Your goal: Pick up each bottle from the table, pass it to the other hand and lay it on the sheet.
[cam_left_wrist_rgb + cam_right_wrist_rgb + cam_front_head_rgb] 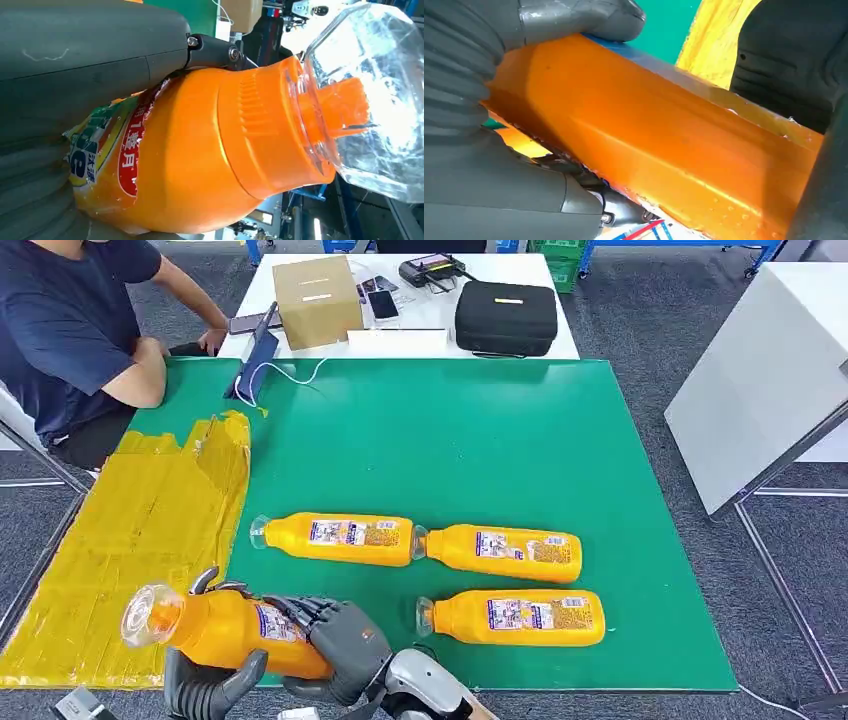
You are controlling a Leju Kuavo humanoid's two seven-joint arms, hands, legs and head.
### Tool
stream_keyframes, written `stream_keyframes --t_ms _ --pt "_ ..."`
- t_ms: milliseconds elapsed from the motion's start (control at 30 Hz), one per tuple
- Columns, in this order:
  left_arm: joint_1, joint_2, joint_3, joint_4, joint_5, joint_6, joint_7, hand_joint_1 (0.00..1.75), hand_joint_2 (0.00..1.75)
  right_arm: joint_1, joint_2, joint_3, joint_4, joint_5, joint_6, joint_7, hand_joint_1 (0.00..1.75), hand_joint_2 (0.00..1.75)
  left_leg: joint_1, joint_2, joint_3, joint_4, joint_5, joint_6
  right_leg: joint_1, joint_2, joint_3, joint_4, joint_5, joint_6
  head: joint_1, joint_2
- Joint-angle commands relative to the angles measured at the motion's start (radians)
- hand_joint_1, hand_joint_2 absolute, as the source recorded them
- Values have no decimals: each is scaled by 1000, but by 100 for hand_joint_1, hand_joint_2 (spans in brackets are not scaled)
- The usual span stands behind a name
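A: From the head view, what did the hands have?
B: Both gripped 1 orange bottle (215,628) over the yellow sheet (120,550): left hand (205,690) below, right hand (335,640) wrapping its base. 3 other bottles (335,539) lay on the green table (500,440).

A: And the wrist views?
B: Left wrist: fingers (215,52) closed around the labelled body. Right wrist: thumb (579,17) pressed on the orange side.

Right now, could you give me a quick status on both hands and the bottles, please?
Left hand and right hand both grip one orange plastic bottle, mid-handover beside the yellow sheet. Three bottles lie on the green mat. Nothing in the way.
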Motion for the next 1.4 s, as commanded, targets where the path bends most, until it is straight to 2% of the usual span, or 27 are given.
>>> stream_keyframes --t_ms 33,1167,1200,1233,1300,1333,1367,1400 --pt "-24 -3 -26 46 -11 -12 12 175 175 24 -1 31 8 9 4 3 175 175 2 -1 2 0 -1 -1 2 0 4 -2 0 -1 0 0" --pt "-24 -3 -26 46 -11 -12 12 175 175 24 -1 31 8 9 4 3 175 175 2 -1 2 0 -1 -1 2 0 3 -2 0 -1 0 0" --pt "-159 -38 136 71 -957 965 -63 175 175 261 -294 -237 -640 -108 15 59 0 175 1 -1 1 -1 0 -1 1 0 2 -1 0 -1 0 0" --pt "-138 -47 116 68 -964 980 -63 175 175 256 -233 -235 -576 -68 18 38 0 175 1 -1 2 -1 0 -1 1 0 3 -1 0 -1 0 0" --pt "-137 -47 114 69 -965 982 -63 175 175 255 -231 -232 -571 -66 16 37 0 175 1 -1 1 0 0 -1 1 0 2 -1 0 -1 0 0" --pt "-135 -45 111 69 -965 987 -63 175 175 250 -229 -227 -562 -64 10 36 0 175 1 -10 -1 0 1 0 1 -9 4 -2 -1 0 0 0" --pt "-135 -42 107 70 -968 993 -63 175 175 248 -231 -223 -559 -63 7 36 0 175 0 -17 3 2 3 1 -1 -16 -9 -1 -1 1 0 0" --pt "-135 -41 106 71 -970 994 -63 175 175 247 -231 -222 -559 -63 6 37 0 175 -1 -6 2 2 2 3 -1 -6 -2 0 2 3 3 0"
